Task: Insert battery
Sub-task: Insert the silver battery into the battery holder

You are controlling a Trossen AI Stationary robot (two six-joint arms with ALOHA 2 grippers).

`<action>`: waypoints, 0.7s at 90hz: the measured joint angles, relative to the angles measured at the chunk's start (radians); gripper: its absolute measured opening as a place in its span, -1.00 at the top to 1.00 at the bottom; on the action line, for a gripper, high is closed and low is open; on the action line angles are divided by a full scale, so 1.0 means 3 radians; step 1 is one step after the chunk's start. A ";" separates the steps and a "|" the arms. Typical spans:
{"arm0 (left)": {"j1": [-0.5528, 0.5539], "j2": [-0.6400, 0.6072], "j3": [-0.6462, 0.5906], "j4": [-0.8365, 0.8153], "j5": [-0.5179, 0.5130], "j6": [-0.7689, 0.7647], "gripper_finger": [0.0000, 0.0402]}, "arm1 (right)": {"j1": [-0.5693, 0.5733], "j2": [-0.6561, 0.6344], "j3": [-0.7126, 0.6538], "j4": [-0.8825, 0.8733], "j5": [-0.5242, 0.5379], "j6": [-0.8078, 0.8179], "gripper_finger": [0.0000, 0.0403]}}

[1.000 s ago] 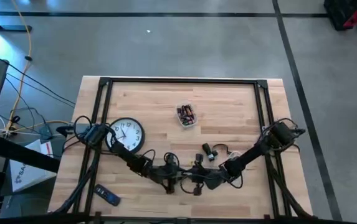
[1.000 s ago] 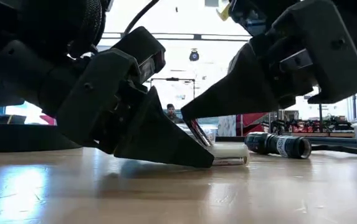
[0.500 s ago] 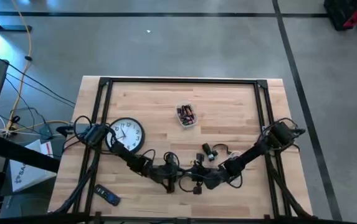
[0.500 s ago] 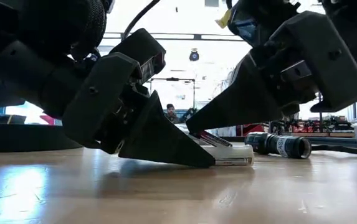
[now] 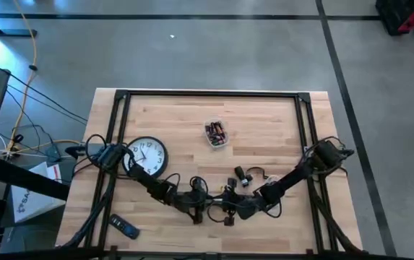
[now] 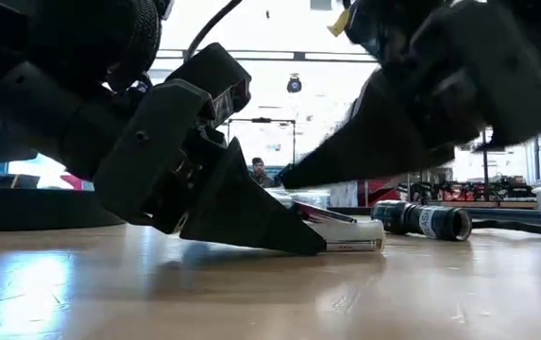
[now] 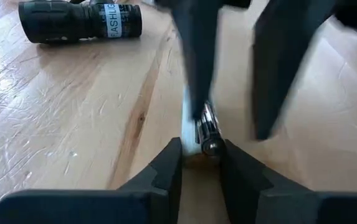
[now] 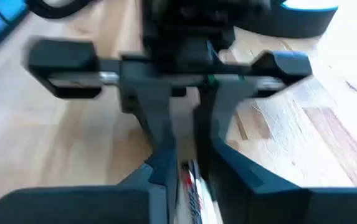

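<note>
Near the black flashlight (image 6: 421, 219), left gripper (image 7: 198, 152) jaws clamped the white battery holder (image 6: 350, 234) flat on the wooden surface (image 6: 251, 293); right gripper (image 6: 294, 175) jaws, open after releasing the cylindrical battery (image 7: 207, 127), risked a skewed seat.

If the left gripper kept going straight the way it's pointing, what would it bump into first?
Probably the right gripper, whose fingers stand just ahead over the white battery holder that the left gripper clamps. The flashlight lies off to one side.
</note>
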 joint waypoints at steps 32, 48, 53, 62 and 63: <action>-0.0005 0.0001 0.0003 -0.0002 -0.0078 -0.0006 0.67 | -0.0237 -0.0076 0.1044 -0.2274 -0.0822 -0.0267 0.64; -0.0006 0.0001 0.0003 -0.0005 -0.0091 0.0001 0.67 | -0.0376 -0.0072 0.1350 -0.2785 -0.1031 -0.0305 0.64; -0.0006 0.0001 0.0002 -0.0005 -0.0079 0.0001 0.67 | -0.0412 -0.0069 0.1354 -0.2827 -0.1106 -0.0304 0.64; -0.0013 0.0001 0.0001 -0.0005 -0.0073 0.0001 0.67 | -0.0465 -0.0037 0.1355 -0.2805 -0.1260 -0.0240 0.64; -0.0014 0.0001 0.0001 -0.0005 -0.0073 0.0001 0.67 | -0.0468 -0.0029 0.1356 -0.2804 -0.1275 -0.0239 0.64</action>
